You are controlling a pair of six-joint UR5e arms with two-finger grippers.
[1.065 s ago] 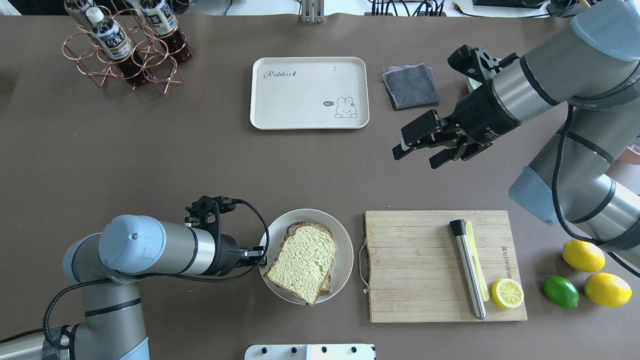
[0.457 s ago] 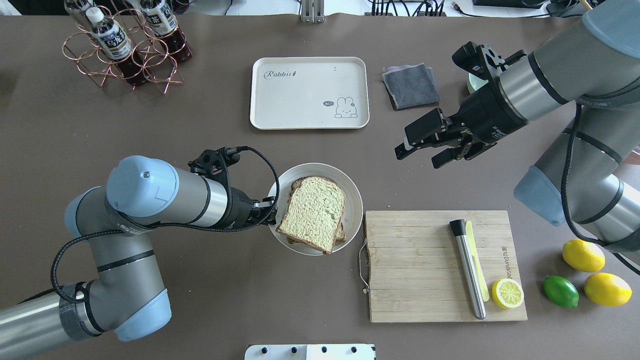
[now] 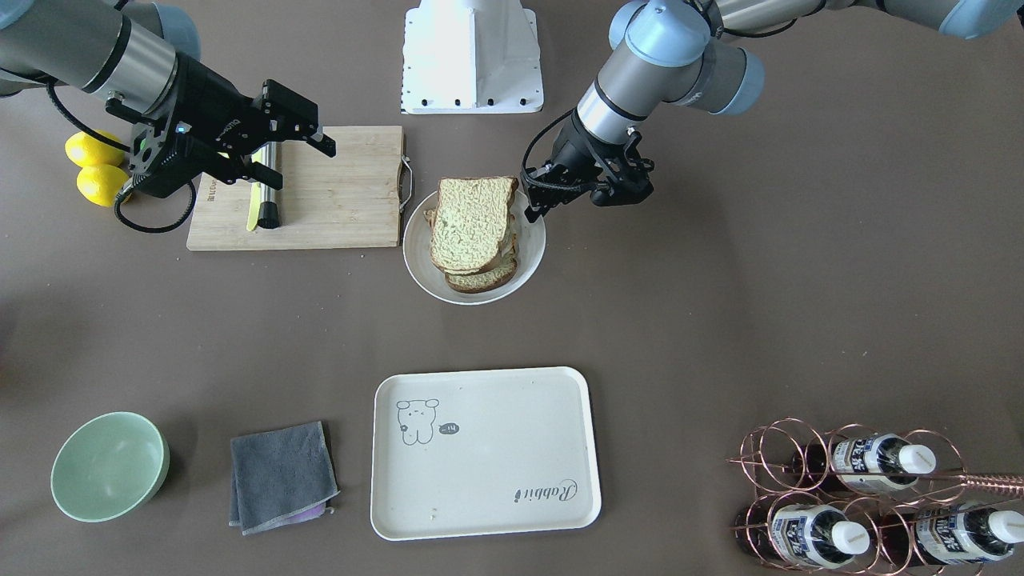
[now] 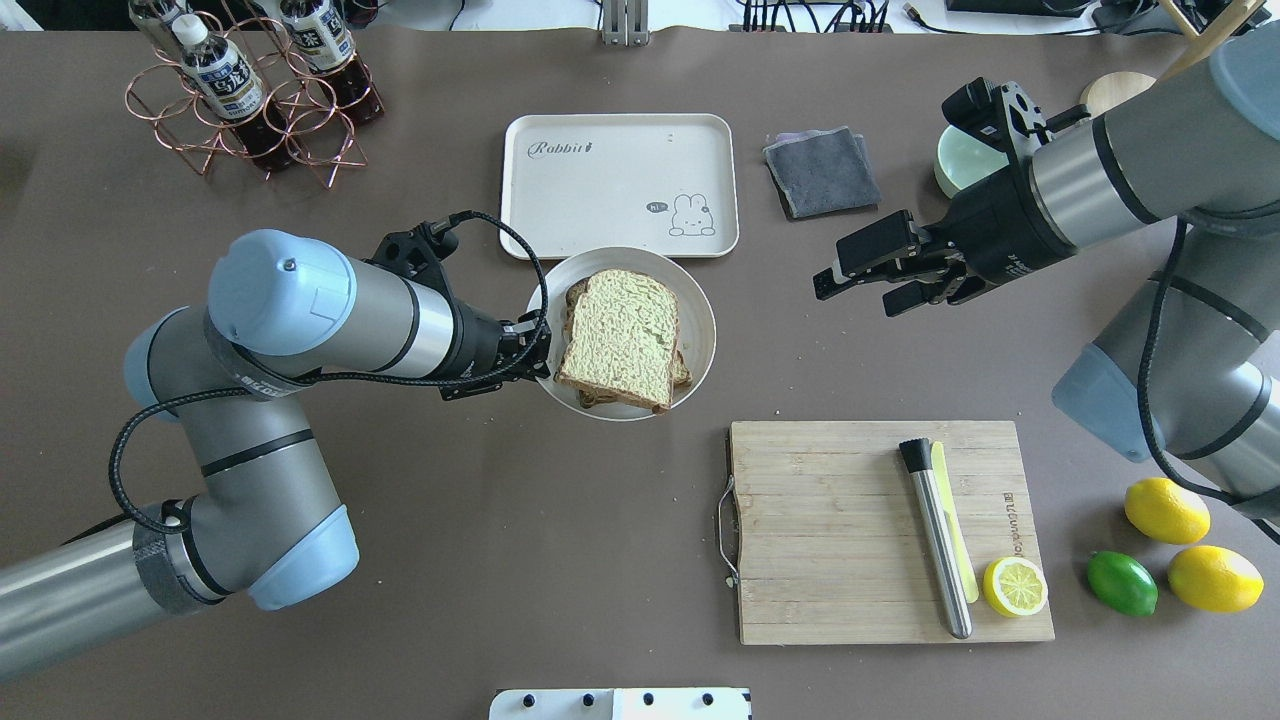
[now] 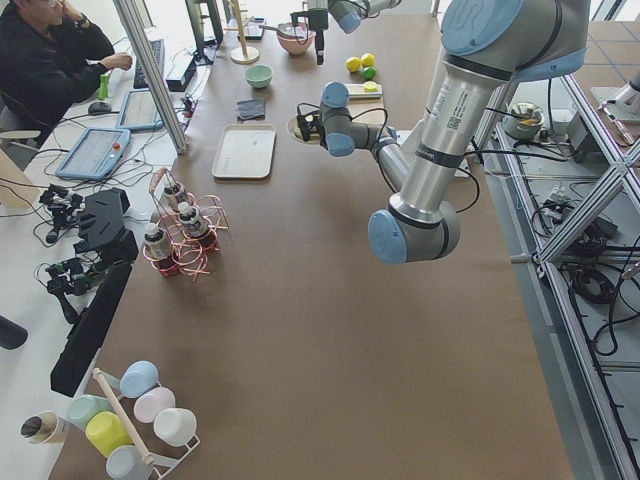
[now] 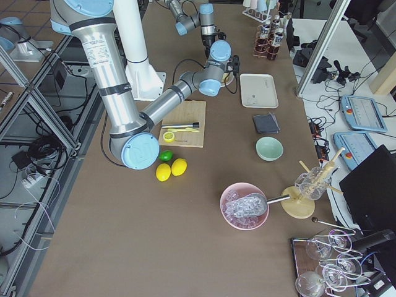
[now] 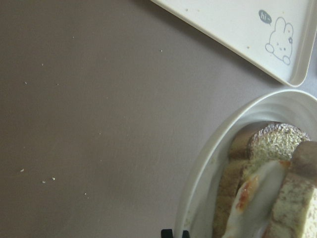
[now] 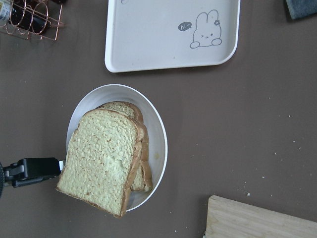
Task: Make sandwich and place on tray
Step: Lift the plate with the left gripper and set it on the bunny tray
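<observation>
The sandwich lies on a round white plate: two greenish-beige bread slices, with white egg and orange yolk showing between them in the left wrist view. My left gripper is shut on the plate's rim and holds the plate above the table, by the near edge of the cream tray. The tray has nothing on it. My right gripper is open and empty, in the air to the right of the plate. The front view shows the plate, tray and left gripper.
A wooden cutting board with a steel muddler and a half lemon lies near right. Lemons and a lime lie beside it. A grey cloth, a green bowl and a bottle rack stand at the back.
My left gripper has carried the plate with the sandwich away from the robot, up to the tray's near edge. My right gripper has drifted right and back, still open.
</observation>
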